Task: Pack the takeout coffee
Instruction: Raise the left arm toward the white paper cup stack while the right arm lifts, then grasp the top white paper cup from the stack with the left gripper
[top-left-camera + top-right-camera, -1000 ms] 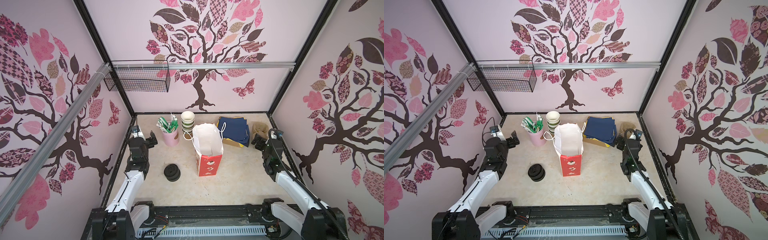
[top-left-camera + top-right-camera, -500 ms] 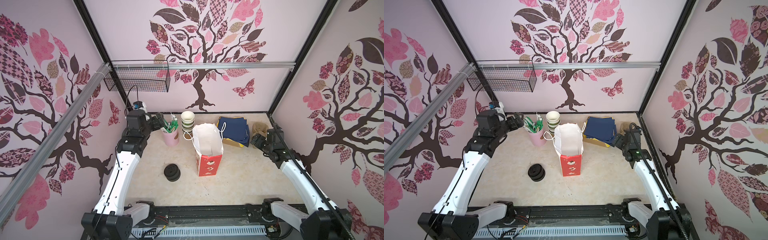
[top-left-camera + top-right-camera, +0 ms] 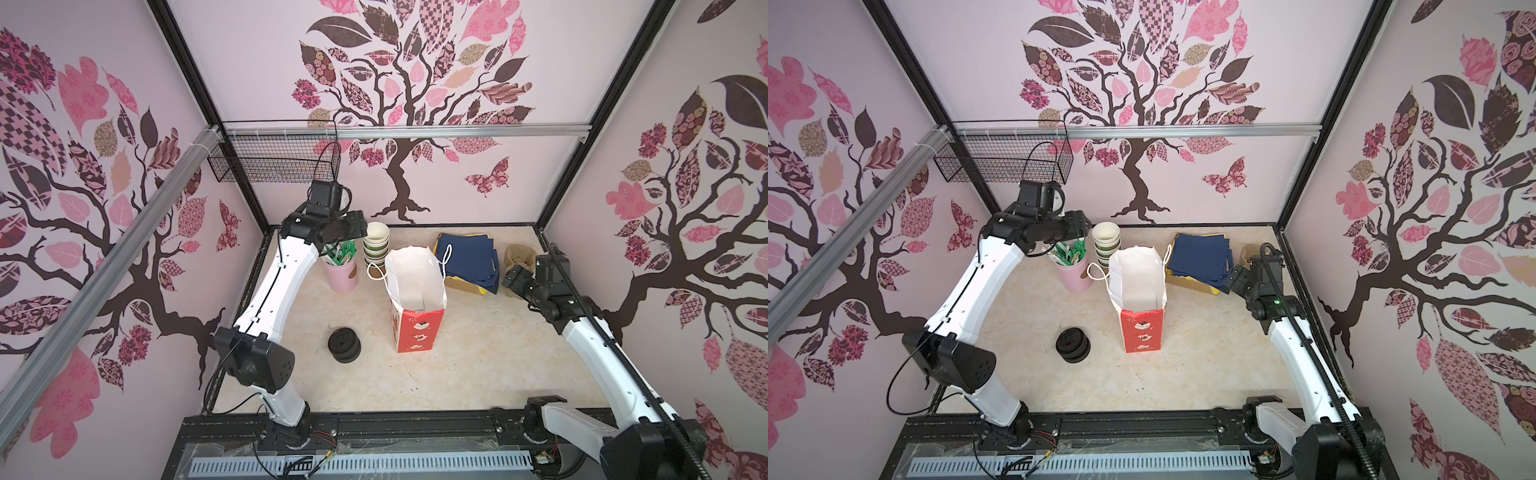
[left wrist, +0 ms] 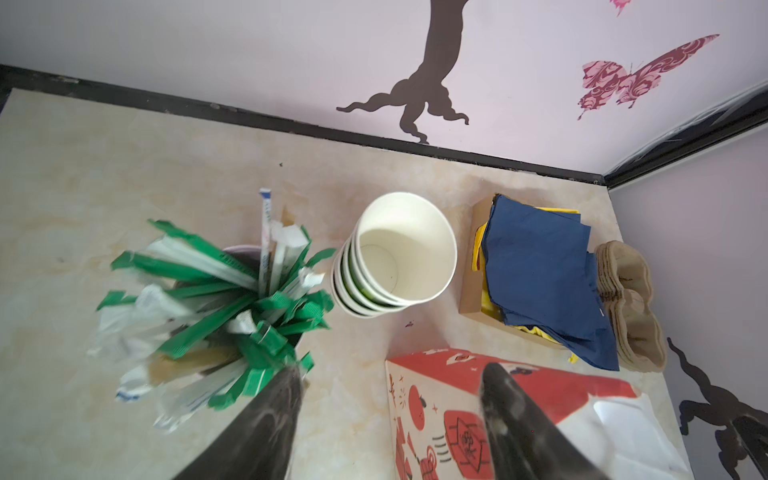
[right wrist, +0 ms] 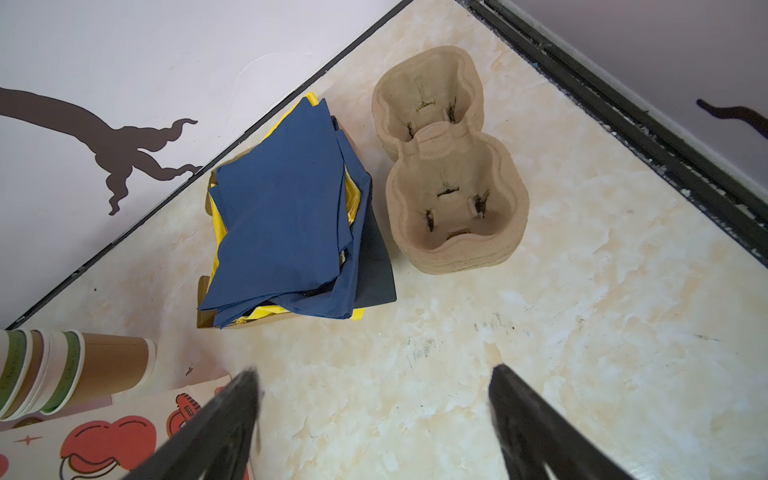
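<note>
Top views: the left tool sticks out to the right of its own black wrist body. The wrist view shows the left tool (image 4: 395, 370) spread, nothing between its fingers, and blurred at the frame edge. The stack of paper cups (image 4: 399, 249) stands upright at the rear of the desk (image 3: 478, 374), just beside the pink cup of wrapped straws (image 3: 343, 274) and behind the red-and-white paper bag (image 3: 417, 328). The cups are nested, white inside with green bands, and carry no lids. Their exact count is hard to tell. The pink cup's wall is almost wholly covered by straws in the left wrist view. The black lids (image 3: 344, 344) sit stacked, well apart from the cups, nearer the front. The bag stands open, and its bottom rests on the desk. The navy napkins (image 5: 282, 216) cover most of their cardboard box, and the pulp cup carriers (image 5: 449, 166) lie just beside it. The right tool (image 5: 374, 372) is spread over bare desk and empty, and the cups are cut off at that view's edge. The left arm arches up from its base, elbow bent, wrist level above the straws. The right arm stretches along the right wall, wrist raised, tool tilted down near the napkins.
</note>
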